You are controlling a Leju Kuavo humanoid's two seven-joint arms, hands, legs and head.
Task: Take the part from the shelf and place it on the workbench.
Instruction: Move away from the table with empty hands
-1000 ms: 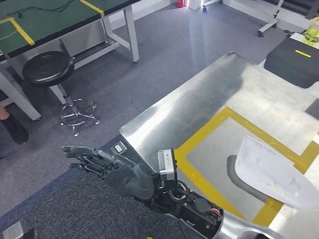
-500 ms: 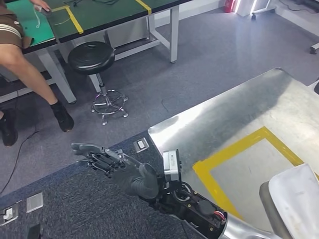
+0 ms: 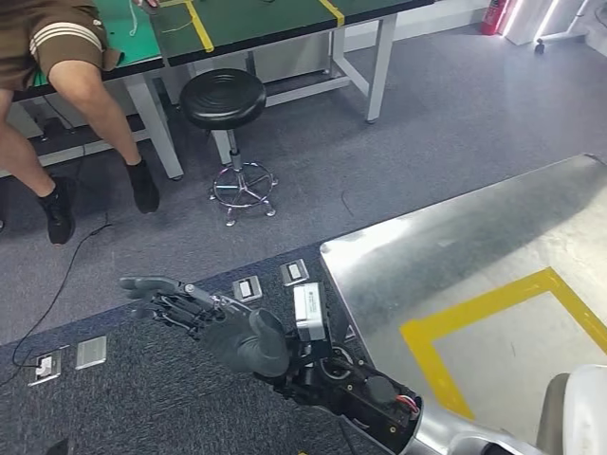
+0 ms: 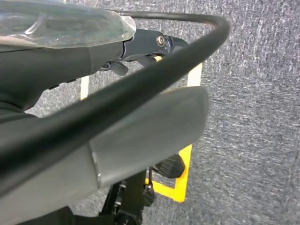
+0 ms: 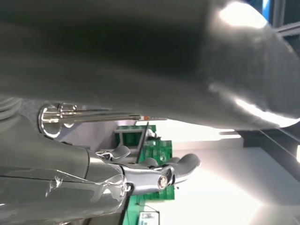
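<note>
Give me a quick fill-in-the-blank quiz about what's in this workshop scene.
1. The round stool has a ___ seat.
2. The tape on the metal table is ___.
3. The right hand, fingers stretched out over the carpet, holds ___.

Missing words: black; yellow; nothing.
</note>
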